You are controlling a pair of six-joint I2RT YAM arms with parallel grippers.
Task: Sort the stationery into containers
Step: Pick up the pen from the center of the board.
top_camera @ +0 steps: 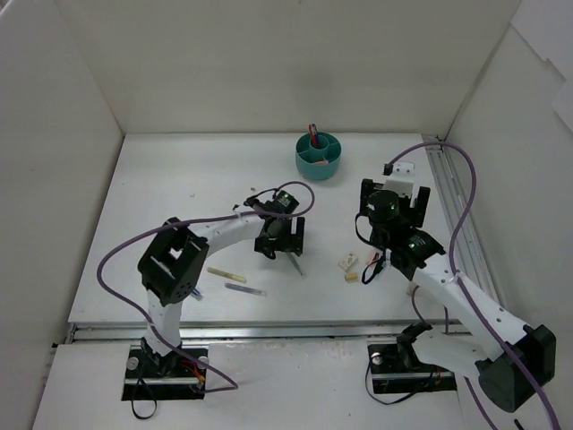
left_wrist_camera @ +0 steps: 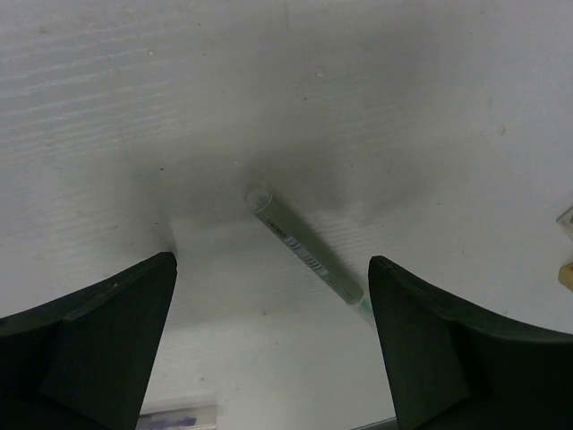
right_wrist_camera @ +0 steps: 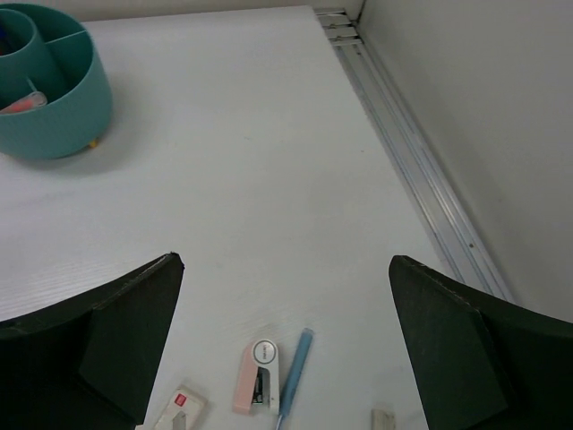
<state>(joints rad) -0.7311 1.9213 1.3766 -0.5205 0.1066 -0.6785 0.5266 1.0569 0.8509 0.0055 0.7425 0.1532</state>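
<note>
The teal cup (top_camera: 319, 154) stands at the back centre with red pens (top_camera: 312, 136) in it; it also shows in the right wrist view (right_wrist_camera: 54, 98). My left gripper (top_camera: 282, 240) is open and low over a grey pen (left_wrist_camera: 304, 255), which lies flat on the table between its fingers (left_wrist_camera: 107, 331). A yellow pencil (top_camera: 226, 275) and a blue-and-white pen (top_camera: 243, 289) lie left of it. Two eraser blocks (top_camera: 348, 266) lie between the arms. My right gripper (top_camera: 392, 199) is open and empty above the table (right_wrist_camera: 286, 260).
In the right wrist view a pink stapler (right_wrist_camera: 260, 376), a blue pen (right_wrist_camera: 294, 376), a red-labelled eraser (right_wrist_camera: 179, 408) and a small block (right_wrist_camera: 383, 419) lie below the gripper. A metal rail (right_wrist_camera: 412, 170) runs along the right wall. White walls enclose the table.
</note>
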